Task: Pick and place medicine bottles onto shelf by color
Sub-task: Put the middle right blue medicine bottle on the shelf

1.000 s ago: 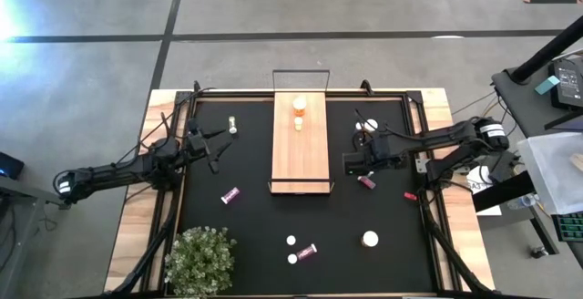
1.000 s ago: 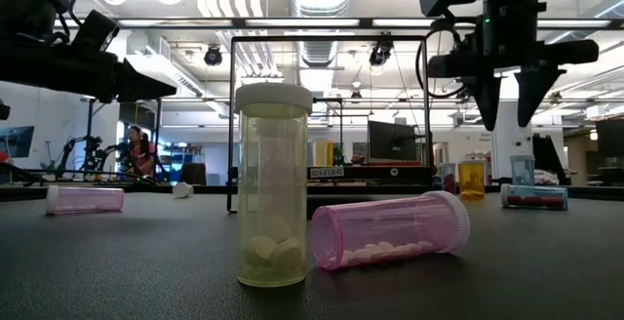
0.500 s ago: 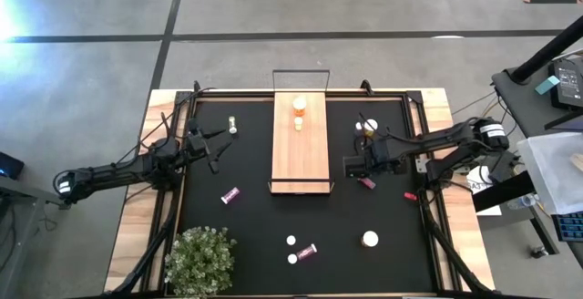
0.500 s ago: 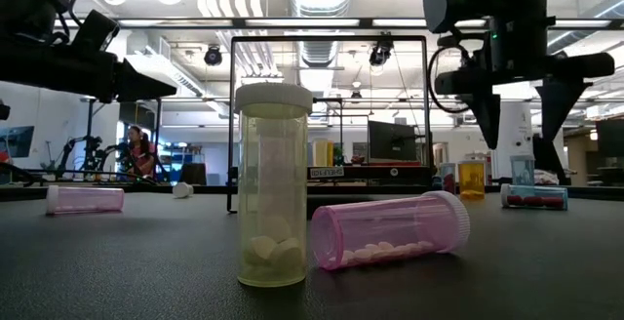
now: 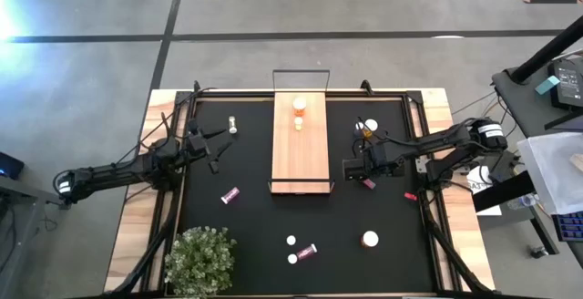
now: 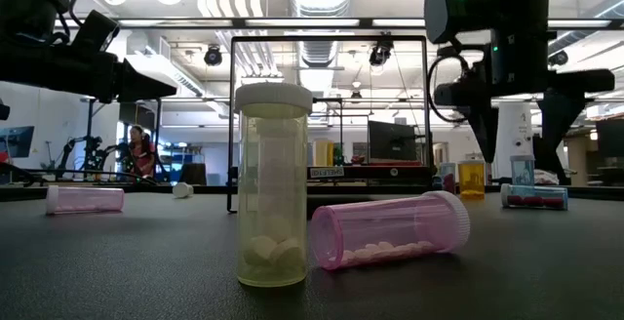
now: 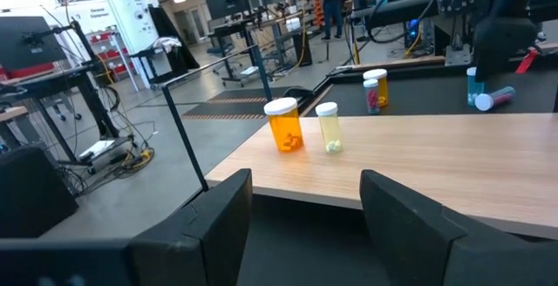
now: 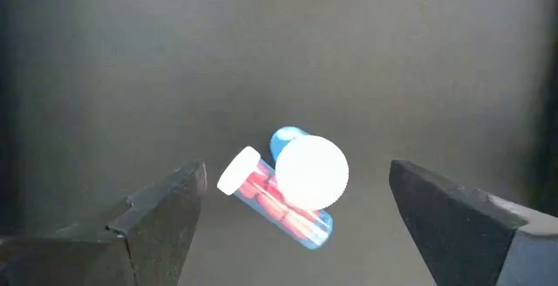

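Black tabletop mat, nearest the low camera: 1 upright pale bottle holding white tablets, touching or just beside 1 pink bottle lying on its side with white pills inside. Another pink bottle lies farther back on the mat. Beyond the table, a workshop with ceiling lights, desks and a person.

The high view shows a potted plant at the near table corner and the wooden shelf at centre, carrying 1 amber bottle and 1 small pale bottle. The left wrist view shows both standing upright, side by side.

Right gripper: jaws spread wide, empty, hanging above a red-filled bottle lying on the mat beside a white-capped one; only this view shows that pair from above.

Left gripper: partly open, empty, well left of the shelf.
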Robot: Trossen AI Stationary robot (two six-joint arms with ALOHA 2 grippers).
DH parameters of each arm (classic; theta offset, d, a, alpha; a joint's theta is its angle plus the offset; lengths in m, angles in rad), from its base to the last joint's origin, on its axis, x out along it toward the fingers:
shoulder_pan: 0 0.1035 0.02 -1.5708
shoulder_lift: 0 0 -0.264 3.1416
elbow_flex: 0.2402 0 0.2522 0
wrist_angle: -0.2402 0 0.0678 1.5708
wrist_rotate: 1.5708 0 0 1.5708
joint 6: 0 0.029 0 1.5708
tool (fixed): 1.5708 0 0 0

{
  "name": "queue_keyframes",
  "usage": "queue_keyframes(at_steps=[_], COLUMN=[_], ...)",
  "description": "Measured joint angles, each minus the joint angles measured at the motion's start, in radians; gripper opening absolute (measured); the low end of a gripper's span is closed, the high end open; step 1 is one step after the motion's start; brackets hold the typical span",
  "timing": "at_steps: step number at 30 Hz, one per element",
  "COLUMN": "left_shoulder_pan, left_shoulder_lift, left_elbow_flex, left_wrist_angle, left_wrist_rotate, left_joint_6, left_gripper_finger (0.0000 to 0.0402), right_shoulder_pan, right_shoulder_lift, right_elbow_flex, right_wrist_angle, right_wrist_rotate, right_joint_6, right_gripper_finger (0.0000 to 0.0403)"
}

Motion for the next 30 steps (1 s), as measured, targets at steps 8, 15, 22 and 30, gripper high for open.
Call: queue_keyframes(at_steps=[8,15,22,30], left_shoulder_pan=[0.000,0.000,0.000,0.000], left_shoulder_lift=[-0.002,0.000,-0.002,-0.001], left_elbow_flex=[0.000,0.000,0.000,0.000], left_wrist_angle=[0.000,0.000,0.000,0.000], left_wrist_rotate=[0.000,0.000,0.000,0.000], left_joint_6=[0.000,0.000,0.000,0.000], left_gripper_finger=[0.0199,0.0199,0.0199,0.0199], right_shoulder_pan=[0.000,0.000,0.000,0.000], right_shoulder_lift=[-0.004,-0.005,-0.005,-0.005], right_elbow_flex=[-0.040,-0.073,-0.090,-0.090], right_wrist_angle=[0.031,0.076,0.107,0.105], right_wrist_rotate=[0.009,0.009,0.009,0.021], right_joint_6=[0.048,0.054,0.054,0.075], right_gripper_finger=[0.0340,0.0297,0.0233,0.0165])
